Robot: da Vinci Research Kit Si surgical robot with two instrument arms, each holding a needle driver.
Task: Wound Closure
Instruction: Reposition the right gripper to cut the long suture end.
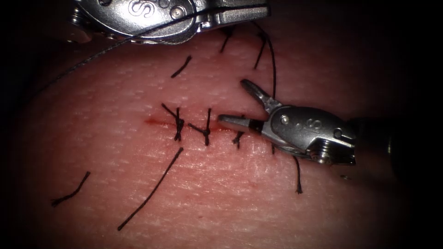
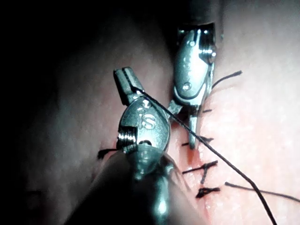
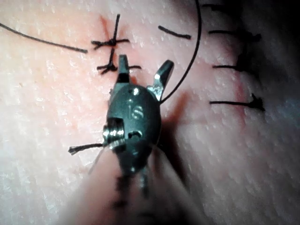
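Right claw (image 1: 237, 101) apart, empty, left claw (image 2: 126, 84) seemingly clamped on thread (image 2: 211, 151)

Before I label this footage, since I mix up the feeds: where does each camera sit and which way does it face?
Endoscope: above and in front of the tissue, looking down at the cut; left tool shut on the thread, right tool open, holding nothing.
Left wrist: looks along its shaft at the left tool.
Right wrist: looks along its shaft at the right tool.
Shared: both wrist views show the tied stitches; no needle seen.
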